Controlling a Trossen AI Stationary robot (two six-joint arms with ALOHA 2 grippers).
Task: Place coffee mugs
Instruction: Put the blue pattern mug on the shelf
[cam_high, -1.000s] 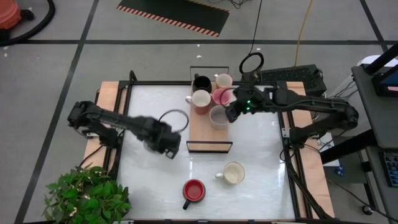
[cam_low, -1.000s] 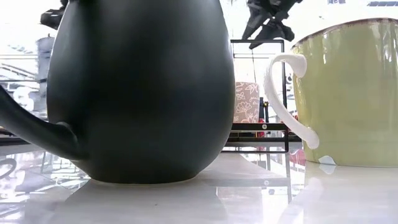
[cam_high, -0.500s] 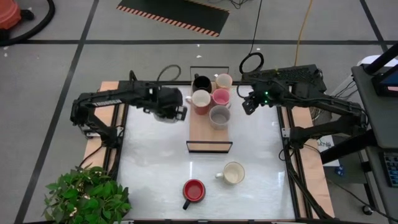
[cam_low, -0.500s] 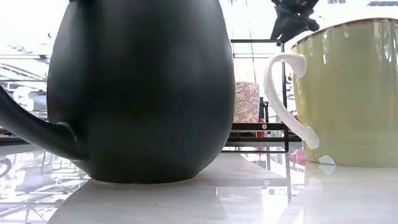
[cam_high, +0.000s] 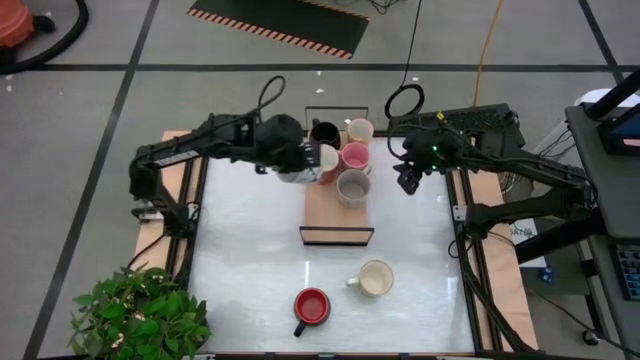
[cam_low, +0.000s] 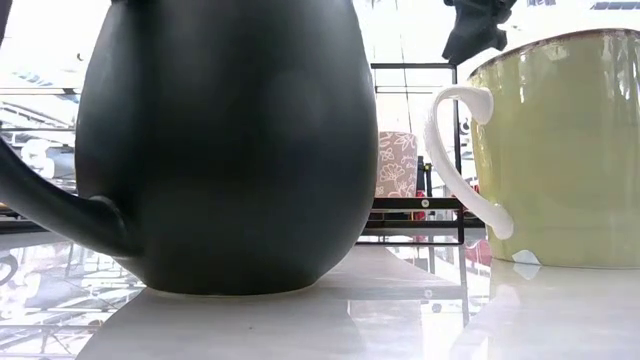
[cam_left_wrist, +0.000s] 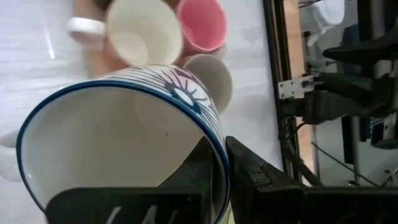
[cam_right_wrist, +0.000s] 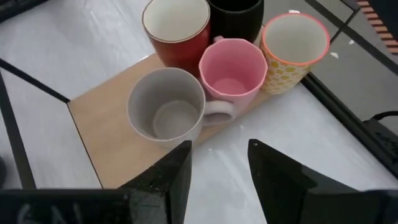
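Note:
My left gripper is shut on a white mug with a blue rim and blue stripes, just left of the light-wood tray. Five mugs stand on the tray's far end: black, yellow-dotted cream, red with a cream inside, pink and grey. My right gripper is open, right of the tray, touching nothing; its wrist view looks down on the grey mug and pink mug. Two more mugs stand near the table's near edge: cream and red-lined dark. My left gripper holds the striped mug by its rim, one finger inside the mug and one outside, pinching the wall. The mug is lifted above the table and tilted, its mouth turned toward the wrist camera, its white handle on the side away from the fingers.
The tray's near half is bare wood inside its black wire frame. A potted plant sits at the table's near left corner. In the low view the dark mug and the pale mug fill the foreground.
My left gripper has carried the striped mug from the table's left middle toward the far edge and then rightward up to the tray's left side. My right gripper has drawn back from beside the grey mug toward the table's right edge.

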